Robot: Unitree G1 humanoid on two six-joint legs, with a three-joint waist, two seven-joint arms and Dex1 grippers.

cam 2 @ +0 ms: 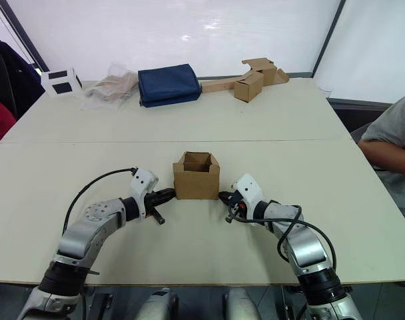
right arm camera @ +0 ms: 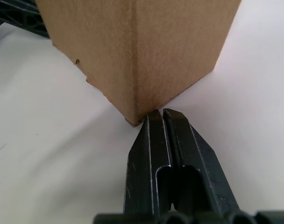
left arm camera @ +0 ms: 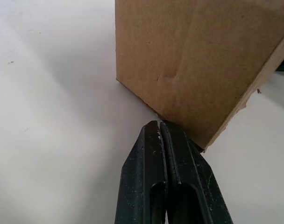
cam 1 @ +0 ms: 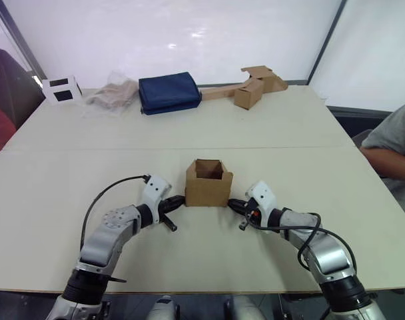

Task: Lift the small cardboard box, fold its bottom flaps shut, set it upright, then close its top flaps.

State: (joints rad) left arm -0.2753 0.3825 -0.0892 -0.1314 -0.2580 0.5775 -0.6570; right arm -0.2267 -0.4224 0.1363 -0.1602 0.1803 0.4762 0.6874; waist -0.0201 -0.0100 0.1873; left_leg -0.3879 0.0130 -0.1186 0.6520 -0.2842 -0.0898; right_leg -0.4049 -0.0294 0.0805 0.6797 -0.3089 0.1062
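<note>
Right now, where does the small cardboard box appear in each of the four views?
Left eye view: the small cardboard box stands mid-table, top open.
Right eye view: same box, slightly left of centre.
Left wrist view: its brown wall rises just beyond the closed left tool.
Right wrist view: a lower corner meets the closed right tool.
Shared landmark: the white table.

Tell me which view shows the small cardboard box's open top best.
The right eye view: the small cardboard box stands upright on the table with its open top and inside visible. The left eye view shows the same. Both wrist views show just lower walls and a bottom corner.
</note>
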